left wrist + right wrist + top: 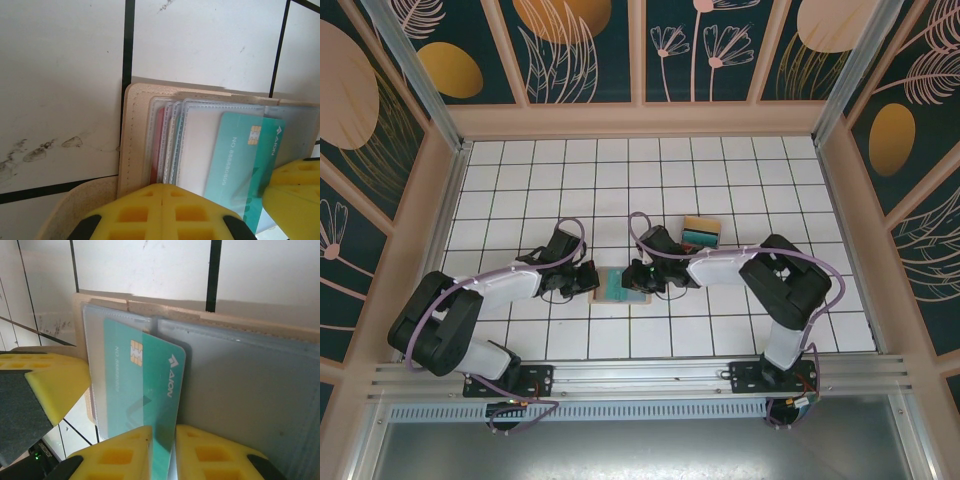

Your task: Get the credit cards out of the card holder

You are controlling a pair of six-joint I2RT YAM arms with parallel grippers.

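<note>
Right wrist view: the right gripper (pixel 162 442) has its yellow ribbed fingers (pixel 117 457) drawn narrow, closing around the near edge of a thin teal plastic credit card (pixel 145 380) with a gold chip and white lettering. The teal card stands partly out of a clear plastic sleeve (pixel 250 405) of the flat tan leather-like card holder (pixel 240 322), which lies open on the white tiled table (pixel 150 265) with black grout lines.

From the left wrist, the left gripper (pixel 164 202) has its yellow fingers pressed together over the near edge of the card holder (pixel 132 140), whose tan cover curls up just beside them. A stack of clear sleeves fans out beyond, a red card (pixel 159 145) showing inside one of them.

From above, the card holder (pixel 620 290) lies between the two grippers, left gripper (pixel 588 278) at its left edge, right gripper (pixel 642 275) at its right. A small pile of coloured cards (pixel 701 236) lies near, farther back and to the right.
</note>
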